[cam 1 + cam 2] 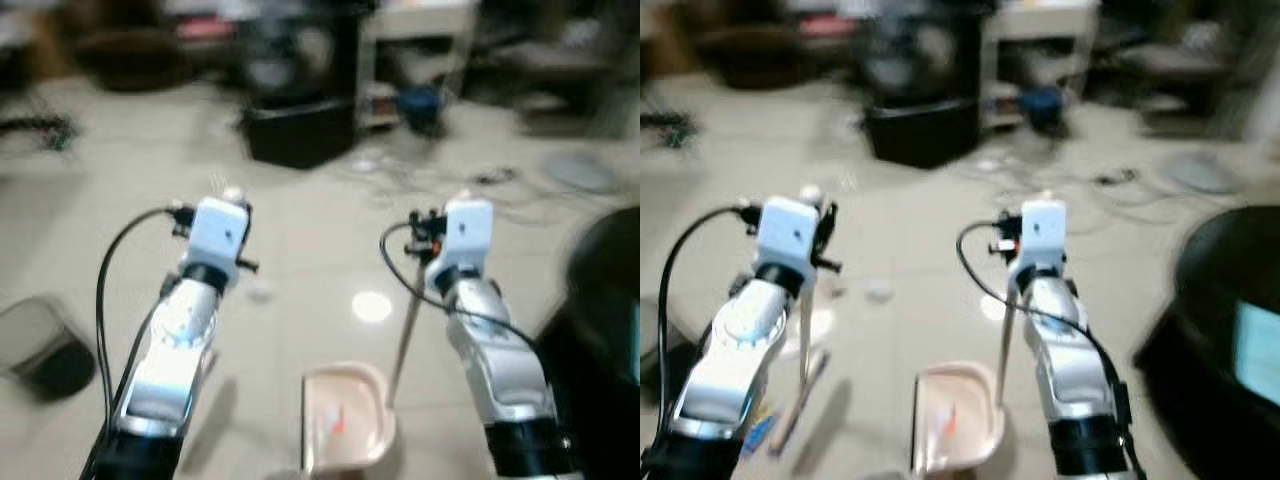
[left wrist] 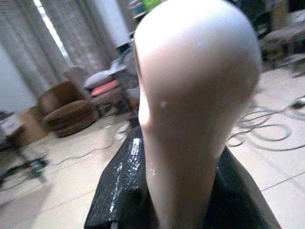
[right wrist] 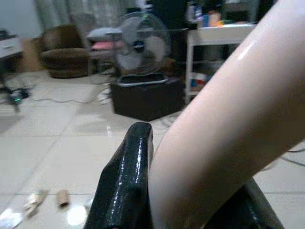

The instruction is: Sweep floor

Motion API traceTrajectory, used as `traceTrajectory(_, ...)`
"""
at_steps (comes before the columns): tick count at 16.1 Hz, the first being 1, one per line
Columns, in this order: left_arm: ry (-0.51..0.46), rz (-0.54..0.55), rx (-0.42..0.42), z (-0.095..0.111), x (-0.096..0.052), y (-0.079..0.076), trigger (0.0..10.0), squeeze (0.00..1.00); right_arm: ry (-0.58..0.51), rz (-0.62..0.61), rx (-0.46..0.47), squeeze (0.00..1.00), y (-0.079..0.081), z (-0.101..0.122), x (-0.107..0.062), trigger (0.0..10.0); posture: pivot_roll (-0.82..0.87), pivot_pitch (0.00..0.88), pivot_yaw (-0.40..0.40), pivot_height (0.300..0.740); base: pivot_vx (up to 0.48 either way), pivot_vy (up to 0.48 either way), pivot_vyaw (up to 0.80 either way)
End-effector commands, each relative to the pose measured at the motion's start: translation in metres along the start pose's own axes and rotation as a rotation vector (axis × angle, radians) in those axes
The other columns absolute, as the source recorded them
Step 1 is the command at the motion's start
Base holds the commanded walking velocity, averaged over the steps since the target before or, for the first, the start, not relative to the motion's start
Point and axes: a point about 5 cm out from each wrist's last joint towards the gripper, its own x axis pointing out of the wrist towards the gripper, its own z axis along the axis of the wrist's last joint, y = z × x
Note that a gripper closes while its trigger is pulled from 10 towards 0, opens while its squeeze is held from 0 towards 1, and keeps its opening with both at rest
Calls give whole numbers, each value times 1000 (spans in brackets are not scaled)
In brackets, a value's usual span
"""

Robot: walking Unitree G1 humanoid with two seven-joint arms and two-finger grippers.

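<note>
Two pale pink plastic tools are in the robot's grip. The pale pink plastic dustpan (image 1: 345, 420) sits on the light tiled floor (image 1: 300, 250), low between the two silver arms. Its long thin pole (image 1: 405, 335) goes up from the pan's right side to the right gripper (image 3: 190, 191), whose black fingers (image 3: 126, 181) are clamped on it. The left gripper (image 2: 181, 191) is squeezed around the rounded pink top of the broom handle (image 2: 195, 95). That thin stick (image 1: 805, 330) runs down to the floor left of the dustpan, with its brush end too blurry to make out. Small bits of rubbish (image 3: 47, 199) lie on the floor ahead of the dustpan, toward the black box (image 1: 300, 130) and the round fan (image 3: 140, 45) on it. I think the broom must reach forward past the dustpan and pull the bits back to its open mouth. The left arm holds the broom, so it should do the sweeping. A dark bin (image 1: 45, 350) sits far left of the dustpan.
</note>
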Motion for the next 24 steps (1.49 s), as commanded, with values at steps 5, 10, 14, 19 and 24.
traceTrajectory(5, -45, 8, 14, 9, 6, 7, 10000, 0, -88, -31, -49, 0, -2, 14, -1, 10000, -58, 0, 79, 740, 0, 135, 640)
traceTrajectory(10, -37, 20, 10, 6, 9, 8, 10000, 0, -104, -149, -73, 0, -8, 13, 4, 10000, -54, 0, 73, 740, 0, 340, 0)
traceTrajectory(14, -33, 22, 11, 2, 10, 10, 10000, 0, -115, -64, -10, 0, -8, 17, 0, 10000, -58, 0, 72, 740, 0, 340, 0)
traceTrajectory(19, -22, 30, 6, -2, 10, 9, 10000, 0, -112, -109, -27, 0, -11, 17, 3, 10000, -61, 0, 66, 740, 0, 338, 0)
traceTrajectory(24, -17, 44, 13, -5, 11, 11, 10000, 0, -96, -82, -21, 0, -4, 15, 5, 10000, -41, 0, 43, 740, 0, 339, 0)
